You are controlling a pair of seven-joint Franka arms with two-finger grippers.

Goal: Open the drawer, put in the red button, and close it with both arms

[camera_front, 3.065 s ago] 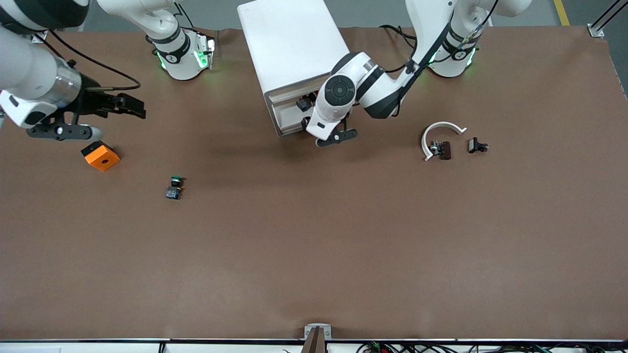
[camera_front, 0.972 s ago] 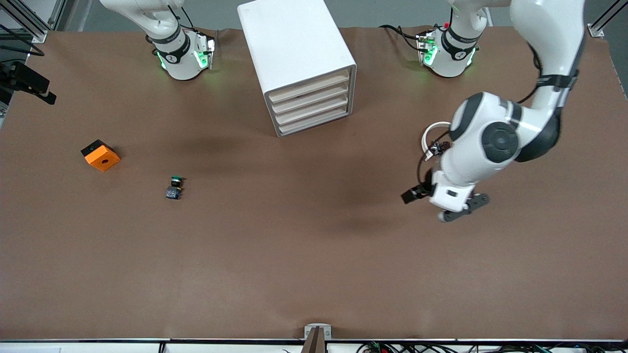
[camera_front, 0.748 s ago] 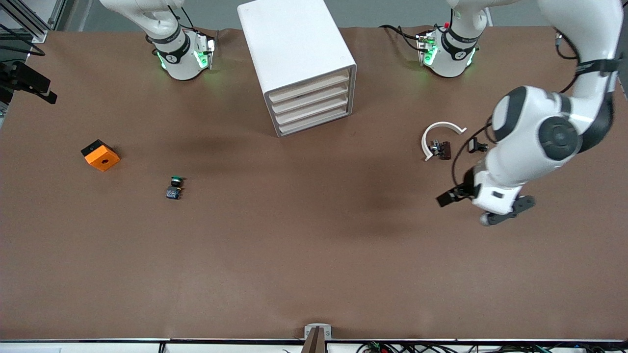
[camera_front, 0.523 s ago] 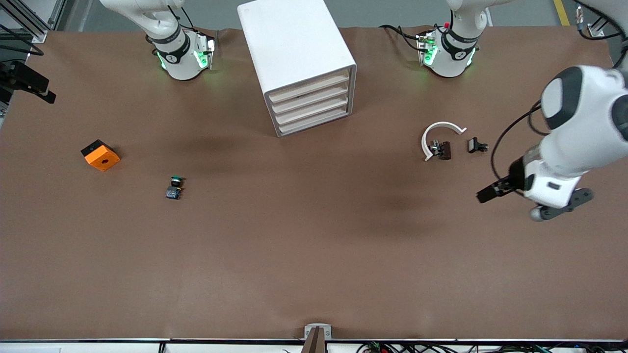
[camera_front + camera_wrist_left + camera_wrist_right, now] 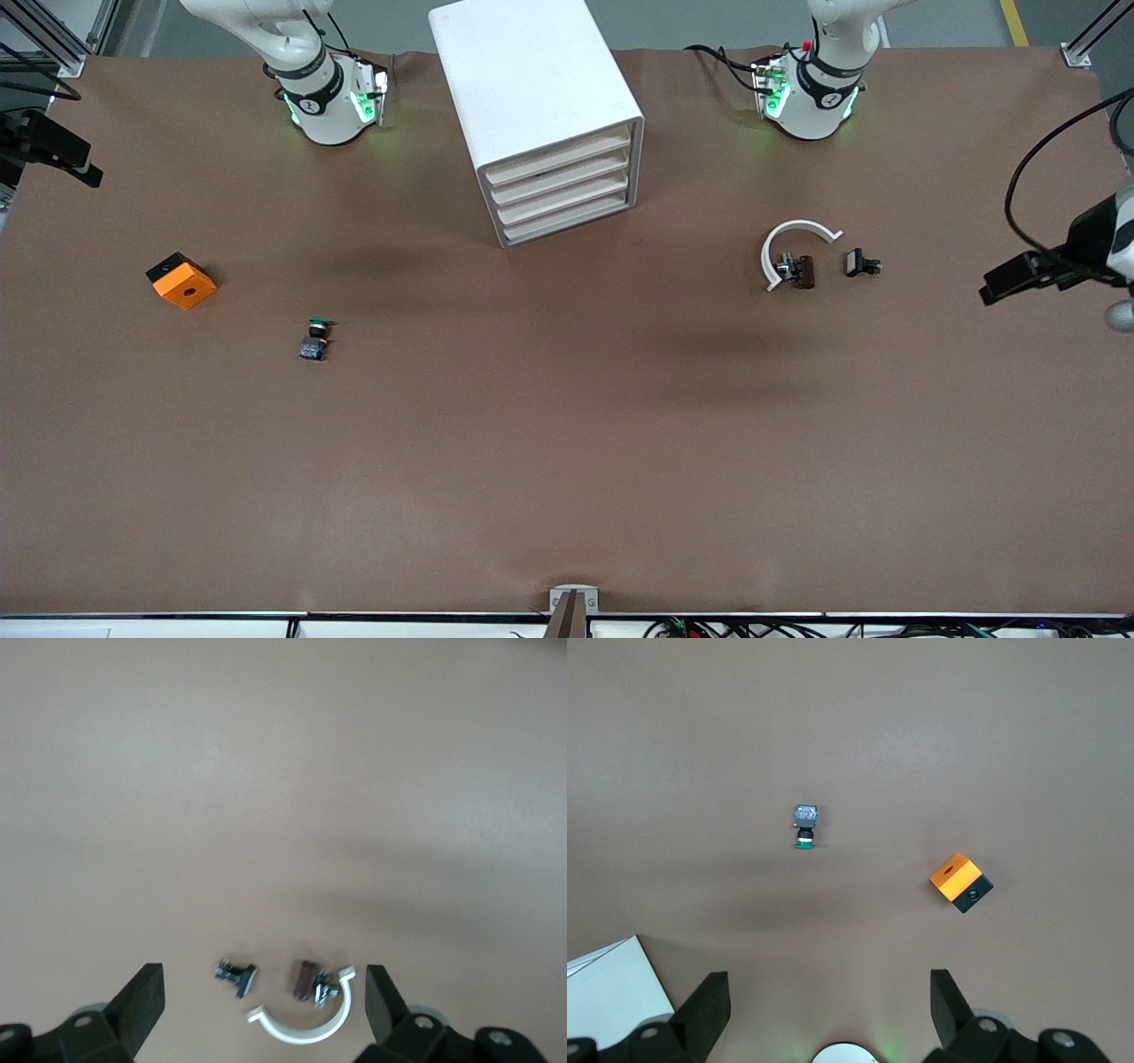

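Front view: the left gripper (image 5: 1010,283) hangs over the table (image 5: 567,461) at the rim of the left arm's end, most of its arm out of frame and a black cable (image 5: 1019,190) looping above it. Its wrist view shows the two fingers (image 5: 142,1001) spread wide with nothing between them, looking down on bare brown surface and three small parts. Those parts lie toward the left arm's end, nearer the camera than the left base (image 5: 811,89): a white C-shaped clip (image 5: 788,232), a brown piece (image 5: 803,271) touching the clip's open side, and a black piece (image 5: 859,263) just beside them, apart from both.

The right gripper (image 5: 58,158) is held over the rim at the right arm's end, only its black tip in frame. Its wrist view shows its fingers (image 5: 709,1001) also set wide apart and empty. Below it lie an orange cube (image 5: 182,282) and, nearer the camera and well apart from the cube, a green button (image 5: 314,339) tipped on its side.

Between the left base and the right base (image 5: 323,97) stands a white cabinet (image 5: 532,80), its four drawers (image 5: 560,190) all pushed in flush, fronts turned toward the camera and slightly toward the left arm's end.

The red button shows in none of the three views; with every drawer shut, where it sits cannot be told. The right arm waits at its end of the table and the left is still moving at its own, both clear of the cabinet
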